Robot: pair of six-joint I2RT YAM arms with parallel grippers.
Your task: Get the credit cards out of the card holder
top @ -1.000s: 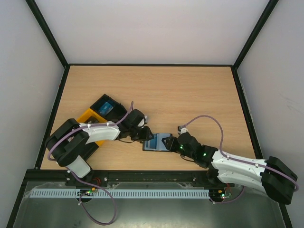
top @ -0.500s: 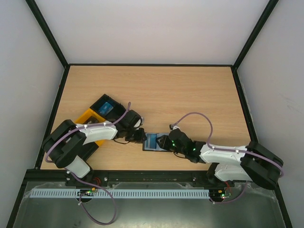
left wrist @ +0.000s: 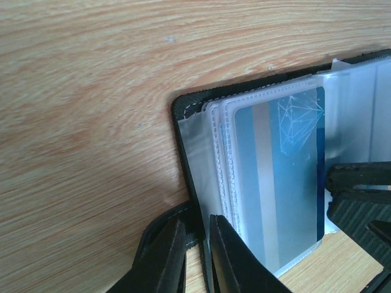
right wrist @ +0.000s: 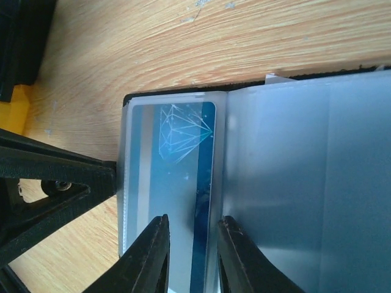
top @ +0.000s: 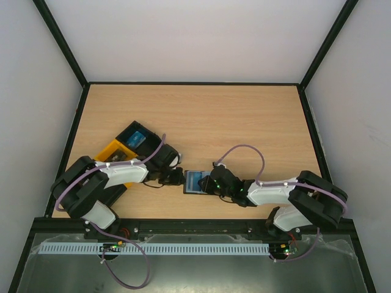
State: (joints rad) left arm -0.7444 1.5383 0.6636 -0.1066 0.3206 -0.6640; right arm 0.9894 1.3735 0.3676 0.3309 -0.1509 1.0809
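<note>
white walls close in a pale wood desk [top: 244,122]. near its front edge, between the two arms, the holder [top: 190,189] lies open and flat, black cover down and clear sleeves up. a blue card [right wrist: 174,183] with pale stripes and a white diamond drawing sits inside the top sleeve on the holder's left half. the right half shows only grey-blue frosted sleeves.

the left arm reaches in low from the left. the left claw [left wrist: 197,223] is narrow and pinches the holder's black left edge, one of its fingers [left wrist: 171,256] on the outer side and the other over the sleeve side. in the right wrist view its dark tip meets that same edge.

the right arm comes in low from the right, across the holder's frosted half. the right claw [right wrist: 192,223] is also narrow, with a small gap, its two fingers set over the near end of the card and framing the dark blue stripe. i cannot tell whether they press on the card or the sleeve.

behind the left arm, at the desk's left side, sits a black and orange tray [top: 113,148] with something blue in its far compartment. it lies well apart from the holder.
</note>
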